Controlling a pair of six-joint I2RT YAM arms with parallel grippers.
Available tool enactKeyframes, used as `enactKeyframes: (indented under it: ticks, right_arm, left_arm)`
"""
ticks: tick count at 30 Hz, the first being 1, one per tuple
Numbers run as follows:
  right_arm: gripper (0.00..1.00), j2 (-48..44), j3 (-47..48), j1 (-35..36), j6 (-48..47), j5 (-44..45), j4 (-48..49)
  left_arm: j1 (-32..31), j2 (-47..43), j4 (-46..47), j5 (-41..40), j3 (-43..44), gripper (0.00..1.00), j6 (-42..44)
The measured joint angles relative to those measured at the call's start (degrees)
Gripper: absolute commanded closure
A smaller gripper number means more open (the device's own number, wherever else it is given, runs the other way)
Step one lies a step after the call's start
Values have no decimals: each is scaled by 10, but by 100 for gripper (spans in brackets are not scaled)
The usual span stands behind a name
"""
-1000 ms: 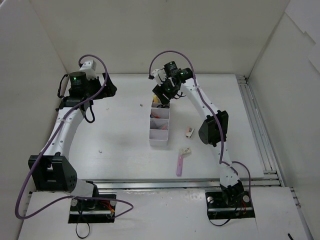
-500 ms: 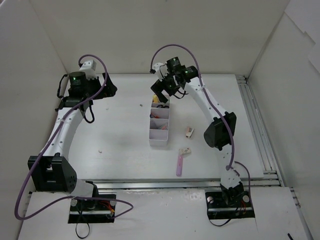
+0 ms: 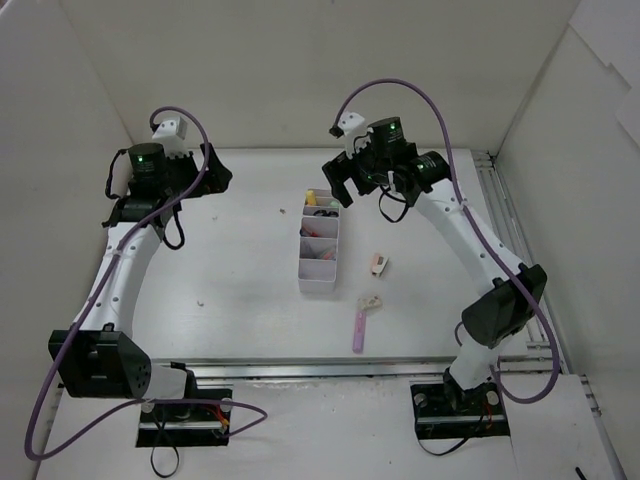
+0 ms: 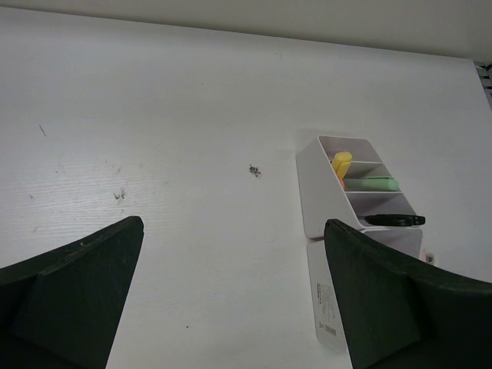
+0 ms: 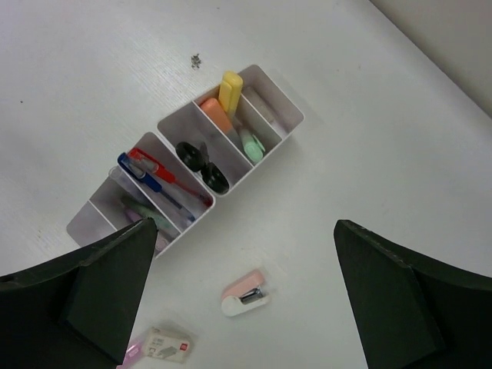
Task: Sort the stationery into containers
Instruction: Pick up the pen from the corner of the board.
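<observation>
The white organiser tray (image 3: 318, 283) stands mid-table, also in the right wrist view (image 5: 294, 115) and the left wrist view (image 4: 314, 192). It holds a yellow highlighter (image 5: 230, 88), an orange one (image 5: 217, 115), a green one (image 5: 250, 143), black-handled scissors (image 5: 201, 165) and red and blue pens (image 5: 163, 178). A purple highlighter (image 3: 359, 328) lies on the table in front of the tray. My right gripper (image 3: 342, 187) (image 5: 246, 227) is open and empty, high beside the tray's far end. My left gripper (image 3: 215, 178) (image 4: 233, 223) is open and empty at the far left.
A small pink-and-white stapler (image 3: 378, 264) (image 5: 246, 293) lies right of the tray. A small staples box (image 3: 370, 302) (image 5: 164, 344) lies at the purple highlighter's far end. White walls enclose the table; a rail (image 3: 512, 250) runs along the right side.
My right gripper has risen and moved right, away from the tray's far compartment, and its arm has swung out to the right. My left arm has shifted slightly.
</observation>
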Motion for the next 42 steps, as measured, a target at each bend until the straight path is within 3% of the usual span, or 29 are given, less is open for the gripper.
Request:
enactKeyframes:
  ticks: [12, 21, 34, 42]
  right_arm:
    - [2, -200, -319, 0, 160, 130, 77]
    - [2, -240, -478, 0, 268, 183, 125]
    - [2, -251, -603, 11, 401, 213, 243]
    - [2, -208, -603, 55, 380, 192, 285]
  left_arm:
    - [-18, -8, -3, 12, -7, 0, -5]
    - [-30, -23, -9, 9, -22, 1, -12]
    - [-54, -80, -24, -20, -79, 0, -38]
    - [-65, -117, -51, -41, -100, 1, -40]
